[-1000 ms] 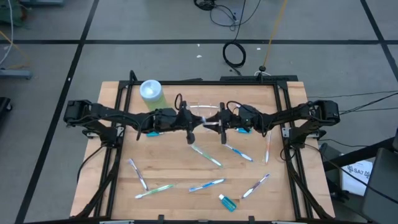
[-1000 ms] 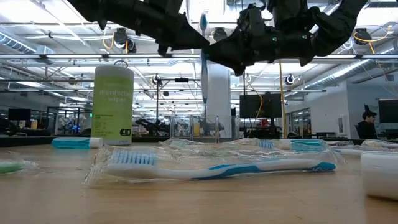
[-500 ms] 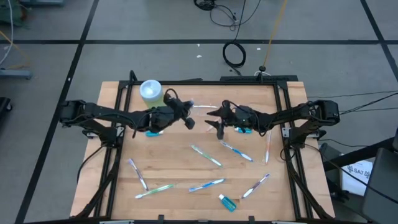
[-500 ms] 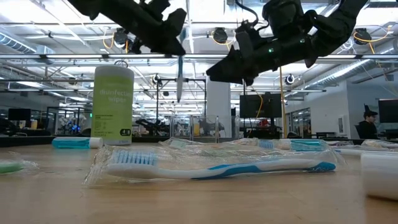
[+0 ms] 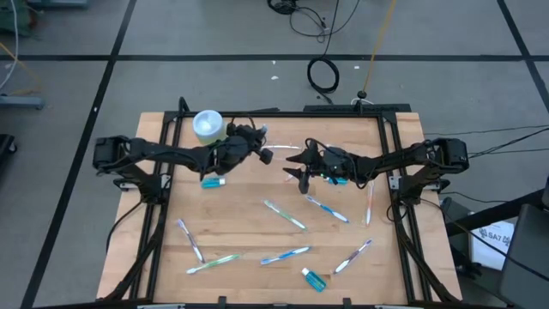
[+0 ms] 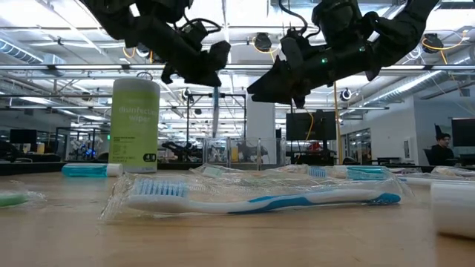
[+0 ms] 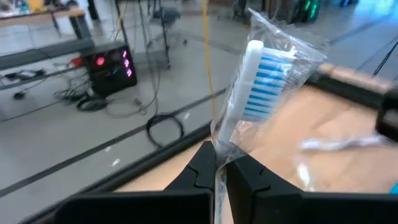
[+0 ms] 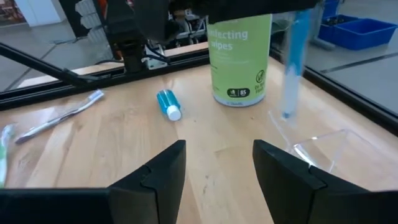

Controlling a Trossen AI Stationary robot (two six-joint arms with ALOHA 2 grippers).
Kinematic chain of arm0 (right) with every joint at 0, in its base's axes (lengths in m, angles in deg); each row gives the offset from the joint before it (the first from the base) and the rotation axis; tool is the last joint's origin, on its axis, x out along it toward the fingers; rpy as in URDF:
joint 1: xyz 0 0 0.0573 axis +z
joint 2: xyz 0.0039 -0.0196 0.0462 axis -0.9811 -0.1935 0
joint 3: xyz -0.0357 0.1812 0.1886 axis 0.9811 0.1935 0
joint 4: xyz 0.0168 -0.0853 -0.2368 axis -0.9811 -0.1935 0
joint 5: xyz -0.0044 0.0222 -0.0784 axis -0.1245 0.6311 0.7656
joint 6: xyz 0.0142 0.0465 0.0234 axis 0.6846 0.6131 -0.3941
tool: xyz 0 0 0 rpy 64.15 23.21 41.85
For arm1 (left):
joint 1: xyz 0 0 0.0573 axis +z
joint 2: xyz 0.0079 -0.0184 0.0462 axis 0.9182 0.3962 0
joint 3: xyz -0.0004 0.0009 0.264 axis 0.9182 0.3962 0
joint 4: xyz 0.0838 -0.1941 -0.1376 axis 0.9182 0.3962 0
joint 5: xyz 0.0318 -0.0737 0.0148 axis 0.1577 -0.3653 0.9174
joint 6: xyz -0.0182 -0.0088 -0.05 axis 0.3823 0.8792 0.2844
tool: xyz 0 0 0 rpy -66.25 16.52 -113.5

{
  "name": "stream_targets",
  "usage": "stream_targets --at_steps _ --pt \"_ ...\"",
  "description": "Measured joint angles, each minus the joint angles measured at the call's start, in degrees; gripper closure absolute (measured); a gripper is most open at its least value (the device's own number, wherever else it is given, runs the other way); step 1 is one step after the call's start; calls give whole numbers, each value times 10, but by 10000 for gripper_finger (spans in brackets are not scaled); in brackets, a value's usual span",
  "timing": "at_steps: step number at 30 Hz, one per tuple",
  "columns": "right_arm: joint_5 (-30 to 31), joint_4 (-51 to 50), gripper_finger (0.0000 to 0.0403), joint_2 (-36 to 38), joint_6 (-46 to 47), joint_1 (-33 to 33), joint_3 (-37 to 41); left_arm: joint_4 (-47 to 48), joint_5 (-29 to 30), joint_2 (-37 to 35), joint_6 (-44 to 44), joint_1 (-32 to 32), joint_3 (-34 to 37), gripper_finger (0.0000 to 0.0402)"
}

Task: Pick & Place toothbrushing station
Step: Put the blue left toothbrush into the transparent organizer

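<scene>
The handle of the wrapped toothbrush (image 7: 252, 74) is disappearing between the left gripper (image 7: 217, 169) fingers. The clear cup (image 8: 323, 149) is being cut off by the picture's edge, and the canister (image 8: 239, 59) top also.

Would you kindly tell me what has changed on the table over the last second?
The left gripper, shut on the wrapped blue-and-white toothbrush, drew apart from the right gripper and carried it toward the green canister. The right gripper let go of that toothbrush, opened and backed off slightly. The toothbrushes lying on the wooden table and the blue tubes stayed put.
</scene>
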Motion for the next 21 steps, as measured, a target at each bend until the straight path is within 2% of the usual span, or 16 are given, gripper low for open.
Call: stream_targets --at_steps 3,7,10,14,18,21 --pt "0 -3 225 0 -1 0 0 -3 -6 13 -4 8 0 372" --pt "0 -4 226 0 -1 0 0 9 -12 39 24 23 0 373" --pt "0 -6 225 0 -2 0 0 28 -43 58 65 37 0 381" --pt "0 -10 227 0 -2 0 0 27 -83 65 55 48 1 381" --pt "0 -10 229 0 -6 0 0 51 -126 65 55 55 0 357" --pt "0 -11 228 0 -8 0 0 51 -136 65 57 60 0 339"
